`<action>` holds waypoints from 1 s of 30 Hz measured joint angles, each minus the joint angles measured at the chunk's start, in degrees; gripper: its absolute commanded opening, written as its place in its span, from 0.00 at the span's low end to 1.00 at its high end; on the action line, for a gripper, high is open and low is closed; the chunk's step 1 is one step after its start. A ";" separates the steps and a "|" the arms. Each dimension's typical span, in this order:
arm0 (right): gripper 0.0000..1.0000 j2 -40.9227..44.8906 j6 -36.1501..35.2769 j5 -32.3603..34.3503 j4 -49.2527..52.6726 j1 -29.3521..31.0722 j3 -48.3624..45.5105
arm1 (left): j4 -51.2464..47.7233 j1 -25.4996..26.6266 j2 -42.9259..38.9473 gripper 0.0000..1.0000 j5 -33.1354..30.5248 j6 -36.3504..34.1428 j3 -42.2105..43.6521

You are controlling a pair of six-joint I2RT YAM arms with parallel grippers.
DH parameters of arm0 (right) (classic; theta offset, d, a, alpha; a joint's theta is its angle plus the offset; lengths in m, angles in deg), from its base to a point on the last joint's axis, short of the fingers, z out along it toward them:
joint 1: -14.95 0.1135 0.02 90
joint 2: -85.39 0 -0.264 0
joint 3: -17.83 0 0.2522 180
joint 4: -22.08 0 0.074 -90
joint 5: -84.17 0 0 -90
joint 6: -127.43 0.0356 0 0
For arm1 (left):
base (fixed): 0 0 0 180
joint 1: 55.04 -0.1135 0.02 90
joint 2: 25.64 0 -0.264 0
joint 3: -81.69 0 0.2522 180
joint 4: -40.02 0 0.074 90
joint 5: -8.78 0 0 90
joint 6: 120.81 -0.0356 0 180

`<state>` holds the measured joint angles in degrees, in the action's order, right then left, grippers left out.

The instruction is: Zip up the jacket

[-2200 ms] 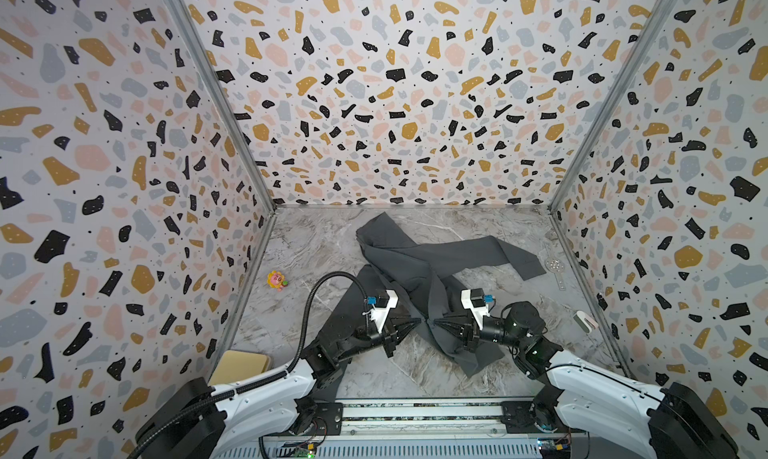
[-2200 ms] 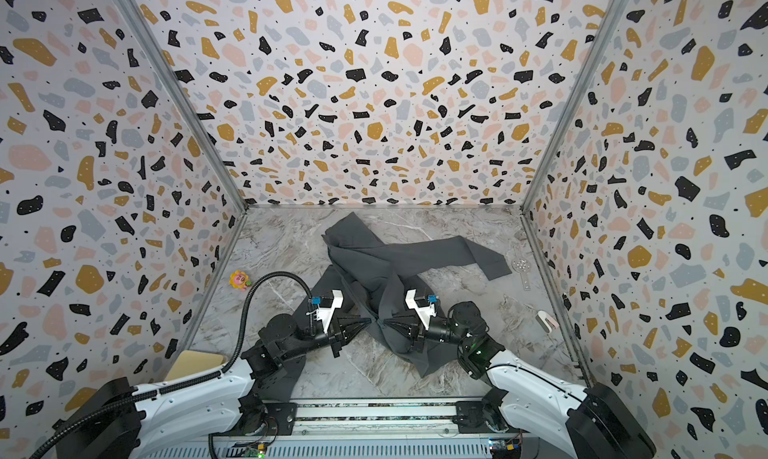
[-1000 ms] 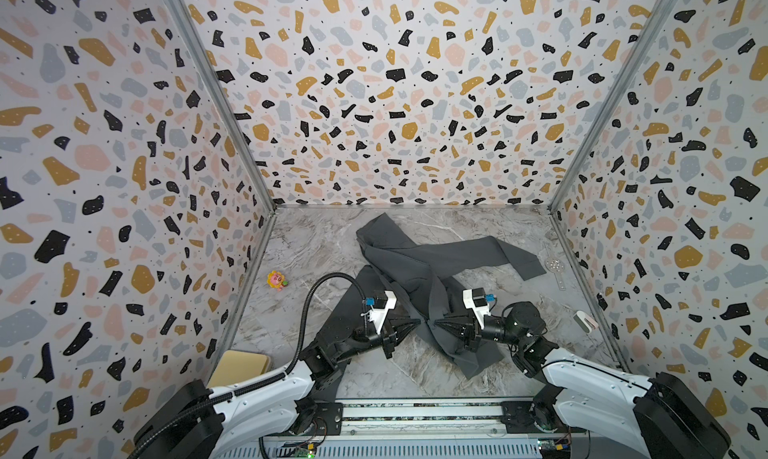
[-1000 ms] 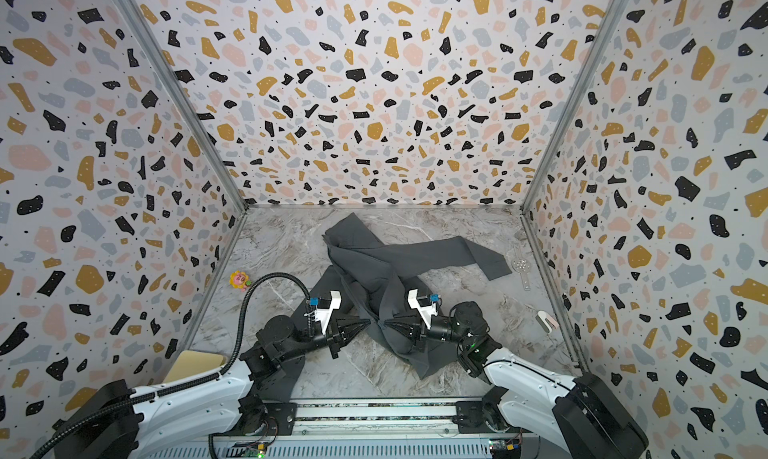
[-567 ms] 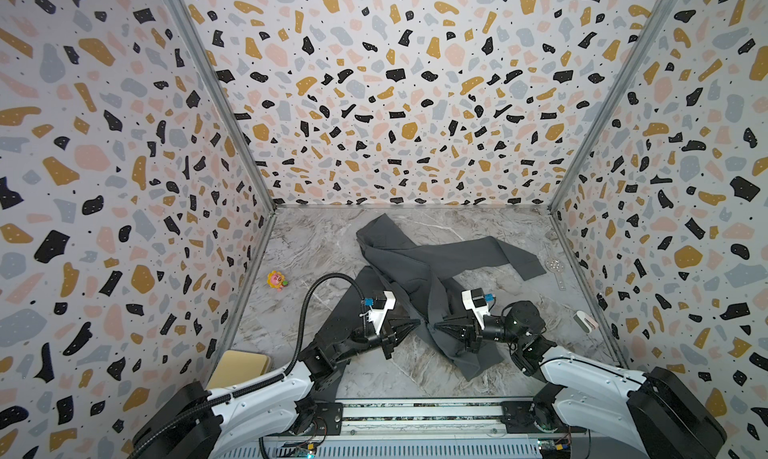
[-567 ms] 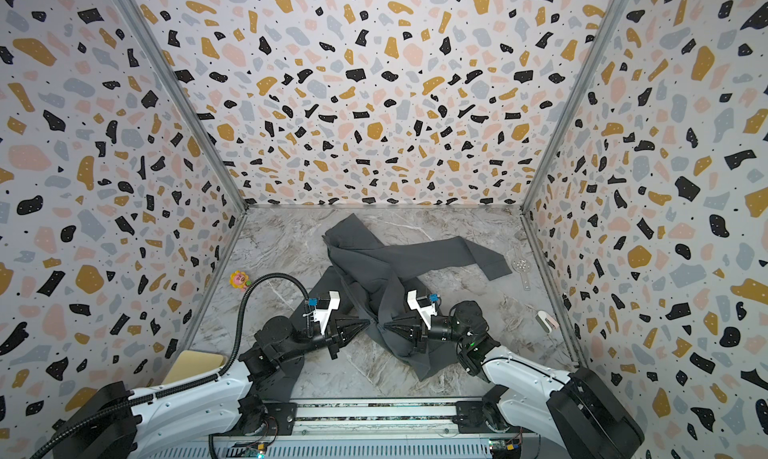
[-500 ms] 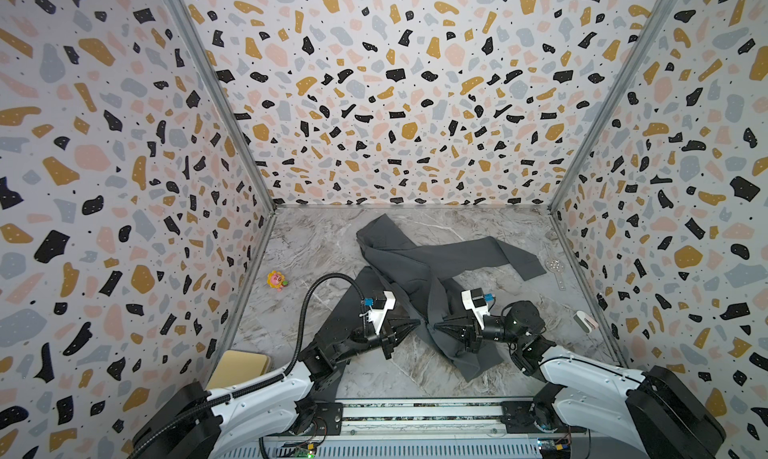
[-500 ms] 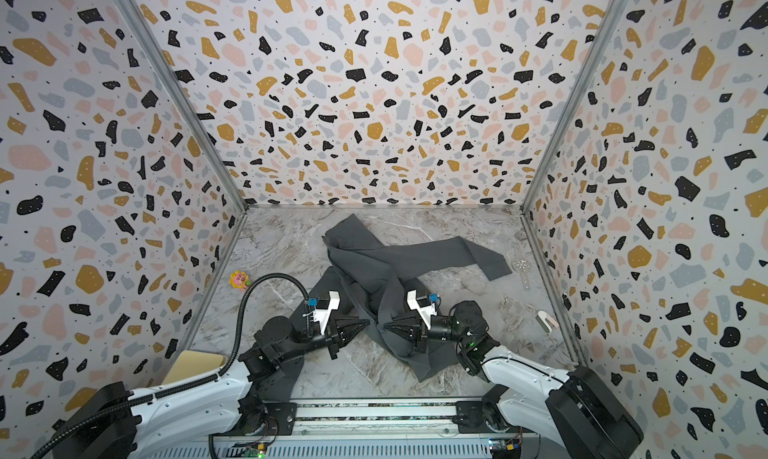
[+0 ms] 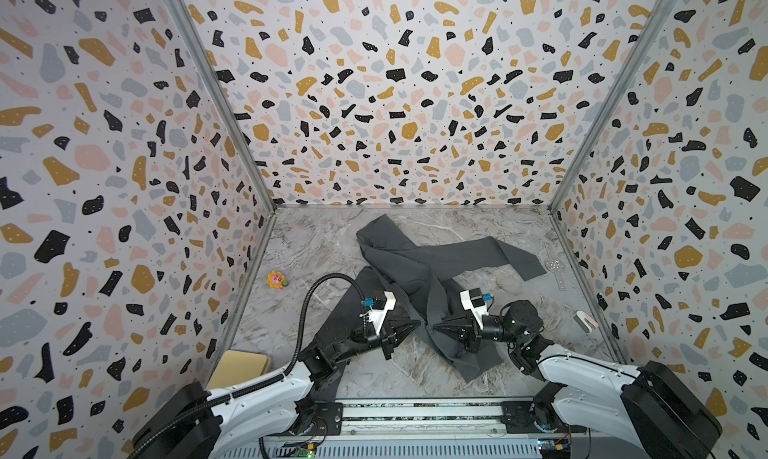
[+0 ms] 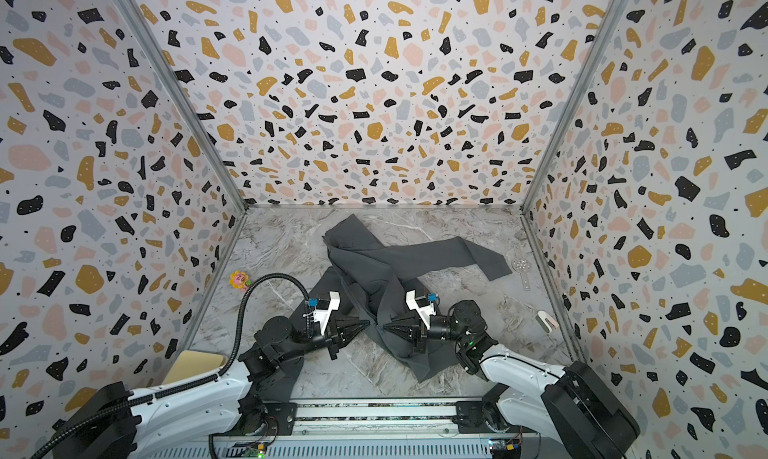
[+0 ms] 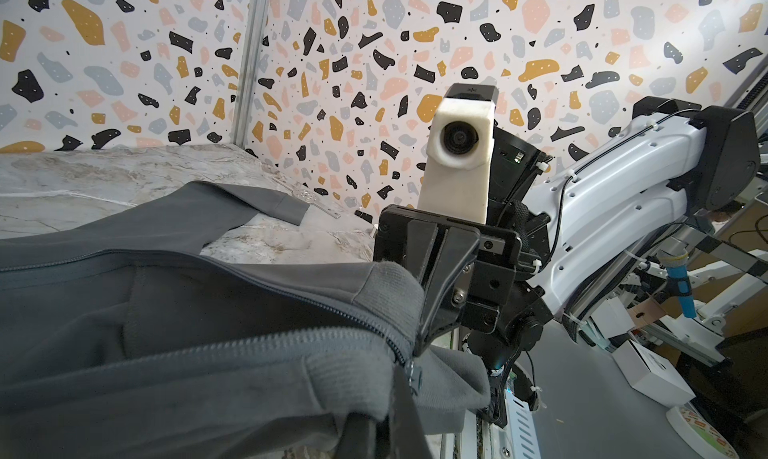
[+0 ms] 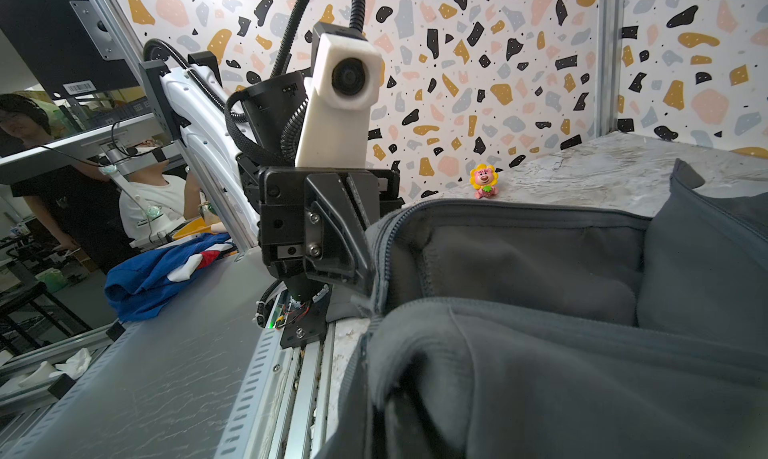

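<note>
The dark grey jacket [image 9: 399,261] [image 10: 365,261] lies crumpled on the marble table, with one sleeve stretched toward the right wall. Its front is open near the hem. In both top views my left gripper [image 9: 417,324] [image 10: 366,324] and my right gripper [image 9: 436,327] [image 10: 385,326] meet tip to tip at the lower front edge. Each is shut on one side of the hem. In the left wrist view the zipper slider [image 11: 412,373] sits at the hem just beyond my left gripper [image 11: 386,428], with the zipper teeth running away open. Fabric hides the right gripper's fingertips in the right wrist view.
A small pink and yellow flower toy [image 9: 276,280] stands near the left wall. A tan block [image 9: 239,367] lies at the front left corner. A white clip [image 9: 584,320] and a clear perforated strip [image 9: 555,267] lie along the right wall. The metal rail [image 9: 415,411] runs along the front edge.
Both grippers keep their grip and place at the hem. The right arm's rear links have shifted slightly to the left. The jacket lies much as before.
</note>
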<state>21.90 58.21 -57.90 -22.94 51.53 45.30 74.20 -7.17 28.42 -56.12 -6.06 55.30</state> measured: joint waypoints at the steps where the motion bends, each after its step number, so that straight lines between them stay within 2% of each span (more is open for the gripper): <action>1: 0.00 -0.04 0.00 -0.02 -0.02 -0.13 0.13 | 0.00 0.02 0.00 0.00 0.02 -0.02 0.00; 30: 0.00 -3.72 0.44 -2.78 -0.92 -1.49 3.50 | -0.39 0.42 1.03 0.00 0.37 0.00 -0.02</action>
<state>18.19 58.64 -60.68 -23.86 50.05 48.80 73.81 -6.75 29.45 -55.75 -6.06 55.28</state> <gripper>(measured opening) 0.063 0.066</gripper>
